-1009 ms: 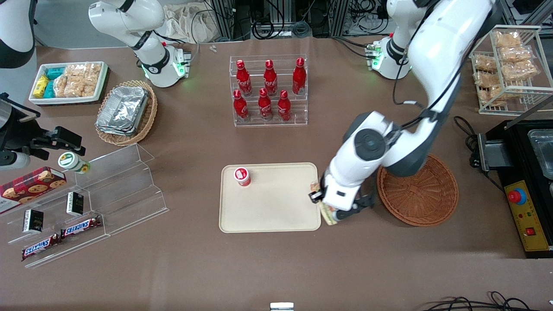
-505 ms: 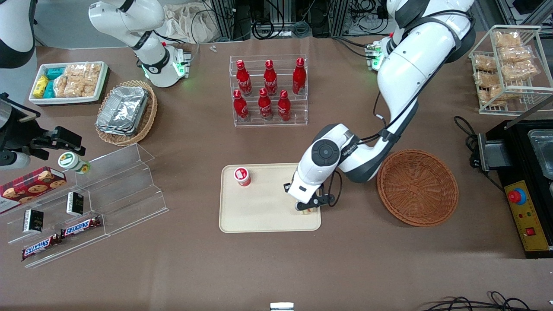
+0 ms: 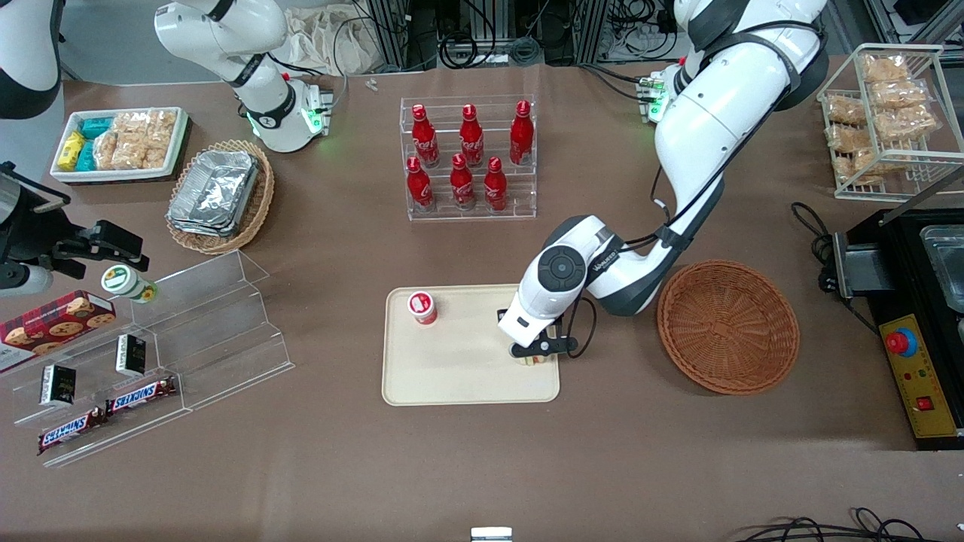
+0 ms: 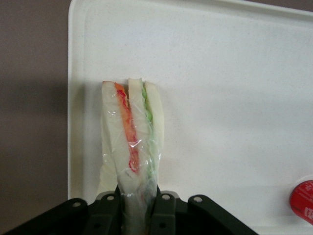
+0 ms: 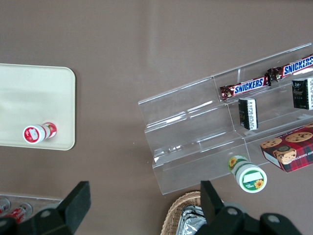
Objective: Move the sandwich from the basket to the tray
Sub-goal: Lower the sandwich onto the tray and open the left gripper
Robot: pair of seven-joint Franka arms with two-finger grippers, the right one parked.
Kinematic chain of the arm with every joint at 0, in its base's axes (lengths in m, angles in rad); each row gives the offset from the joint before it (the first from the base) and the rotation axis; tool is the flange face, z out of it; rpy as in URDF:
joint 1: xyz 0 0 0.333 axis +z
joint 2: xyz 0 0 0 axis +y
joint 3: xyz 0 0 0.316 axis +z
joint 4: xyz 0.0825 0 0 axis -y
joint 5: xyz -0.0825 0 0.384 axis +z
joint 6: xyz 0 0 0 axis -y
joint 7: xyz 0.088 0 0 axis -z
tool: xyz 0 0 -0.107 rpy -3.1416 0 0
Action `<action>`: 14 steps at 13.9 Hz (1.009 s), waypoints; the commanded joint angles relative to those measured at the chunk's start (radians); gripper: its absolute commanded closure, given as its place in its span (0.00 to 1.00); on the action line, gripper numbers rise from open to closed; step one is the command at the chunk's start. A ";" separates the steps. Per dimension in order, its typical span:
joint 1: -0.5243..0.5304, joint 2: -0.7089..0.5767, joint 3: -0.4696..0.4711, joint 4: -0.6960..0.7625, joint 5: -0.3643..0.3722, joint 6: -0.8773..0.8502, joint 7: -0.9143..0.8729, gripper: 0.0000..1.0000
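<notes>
My left gripper [image 3: 536, 354] is over the cream-beige tray [image 3: 452, 376], at the tray's end nearest the basket, and it is shut on the sandwich [image 4: 132, 142]. The wrapped wedge shows white bread with orange-red and green filling and hangs close over the tray surface [image 4: 234, 98]; I cannot tell if it touches. In the front view only a sliver of the sandwich [image 3: 535, 361] shows under the gripper. The round reddish-brown wicker basket [image 3: 728, 327] lies empty beside the tray, toward the working arm's end.
A small red-capped bottle [image 3: 422, 307] stands on the tray's end away from the gripper. A rack of red bottles [image 3: 468, 158] is farther from the camera. A clear acrylic shelf [image 3: 188, 331] with snacks lies toward the parked arm's end. A black appliance [image 3: 915, 324] sits beside the basket.
My gripper carried the sandwich from the tray's edge near the basket to over the tray, then came well down; the arm swung clear of the basket.
</notes>
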 commanded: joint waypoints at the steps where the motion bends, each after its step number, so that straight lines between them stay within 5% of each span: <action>1: 0.007 -0.012 -0.004 -0.018 0.002 -0.021 0.000 0.55; 2: 0.007 -0.014 -0.002 -0.018 0.002 -0.032 -0.002 0.23; 3: 0.007 -0.015 -0.004 -0.015 0.003 -0.067 0.002 0.00; 11: 0.051 -0.096 -0.005 0.003 -0.046 -0.187 0.002 0.00; 14: 0.094 -0.188 -0.004 0.003 -0.141 -0.193 0.010 0.00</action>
